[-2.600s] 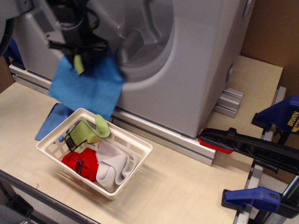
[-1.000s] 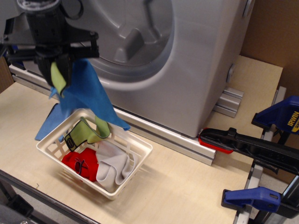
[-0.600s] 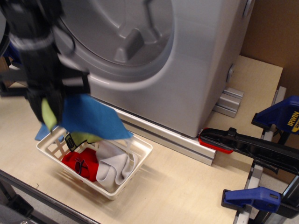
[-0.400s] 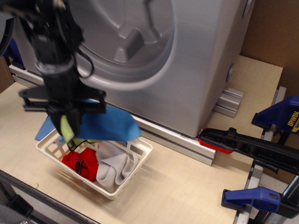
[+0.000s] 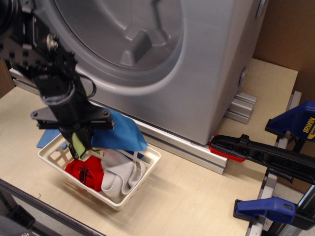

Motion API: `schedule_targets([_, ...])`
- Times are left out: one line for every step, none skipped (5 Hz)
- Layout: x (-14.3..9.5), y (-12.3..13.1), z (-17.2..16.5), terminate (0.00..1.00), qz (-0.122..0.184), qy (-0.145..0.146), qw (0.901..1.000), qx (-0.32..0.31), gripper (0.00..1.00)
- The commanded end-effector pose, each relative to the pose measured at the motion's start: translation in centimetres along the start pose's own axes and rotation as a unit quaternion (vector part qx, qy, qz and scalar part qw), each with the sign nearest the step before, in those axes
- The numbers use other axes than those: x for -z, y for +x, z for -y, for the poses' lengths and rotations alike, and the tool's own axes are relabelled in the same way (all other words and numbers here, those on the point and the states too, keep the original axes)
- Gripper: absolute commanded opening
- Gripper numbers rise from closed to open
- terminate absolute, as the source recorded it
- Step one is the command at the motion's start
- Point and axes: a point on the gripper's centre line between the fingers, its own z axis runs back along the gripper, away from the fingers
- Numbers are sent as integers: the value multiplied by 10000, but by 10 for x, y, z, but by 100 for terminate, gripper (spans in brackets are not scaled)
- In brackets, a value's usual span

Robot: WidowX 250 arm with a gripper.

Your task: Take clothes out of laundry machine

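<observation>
Two task items out of laundry machine: blue cloth and lime-green piece, hanging over white basket at 7 o'clock on desk. Hand clamped on both. Visible part of drum looks empty. Left: release into basket.

Silver-grey laundry machine, blue cloth, lime-green piece, white basket, red cloth, light-grey cloth.

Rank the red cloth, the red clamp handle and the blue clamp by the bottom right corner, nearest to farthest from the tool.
From the tool:
1. Red cloth, just below it in the white basket.
2. Red clamp handle, to the right at the laundry machine base.
3. Blue clamp, far bottom right.
</observation>
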Motion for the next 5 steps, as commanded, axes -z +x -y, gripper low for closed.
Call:
schedule_targets([6,-4,-11,0,-335,276,9990,-57,0])
schedule_targets([18,-11,-18,0,-502,376,9980,-124,0])
schedule_targets([26,-12,-25,0,-640,337,9973,-92,0])
schedule_targets([18,-8,-27,0,-729,276,9969,-143,100])
schedule_targets([10,-5,-29,0,-627,237,9977,-79,100])
